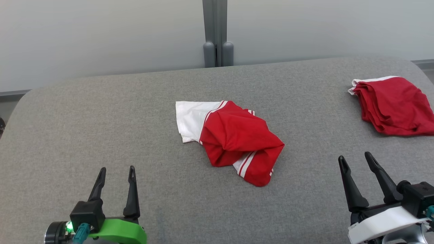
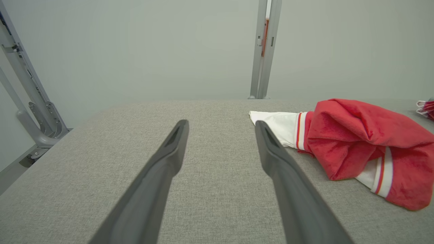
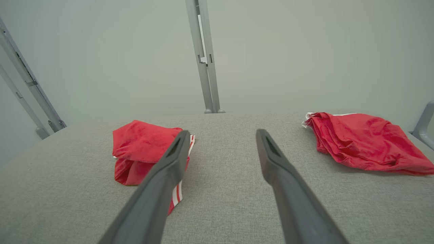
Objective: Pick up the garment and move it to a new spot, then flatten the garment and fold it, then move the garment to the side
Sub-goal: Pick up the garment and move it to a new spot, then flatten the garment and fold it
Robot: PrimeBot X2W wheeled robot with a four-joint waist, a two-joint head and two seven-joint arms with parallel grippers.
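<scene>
A crumpled red and white garment (image 1: 234, 139) with white stripes lies in the middle of the grey padded table (image 1: 101, 128). In the left wrist view the garment (image 2: 359, 145) sits to the right of my fingers; in the right wrist view the garment (image 3: 142, 149) is partly behind my left-hand finger. My left gripper (image 1: 117, 173) hovers open near the table's front left, apart from the cloth. My right gripper (image 1: 356, 161) is open at the front right, with nothing between its fingers.
A second red garment (image 1: 393, 105), folded in a pile, lies at the table's far right edge, also the red pile (image 3: 362, 142) in the right wrist view. A grey post (image 1: 217, 34) stands behind the table against a pale wall. Metal frame legs (image 2: 30, 101) stand at left.
</scene>
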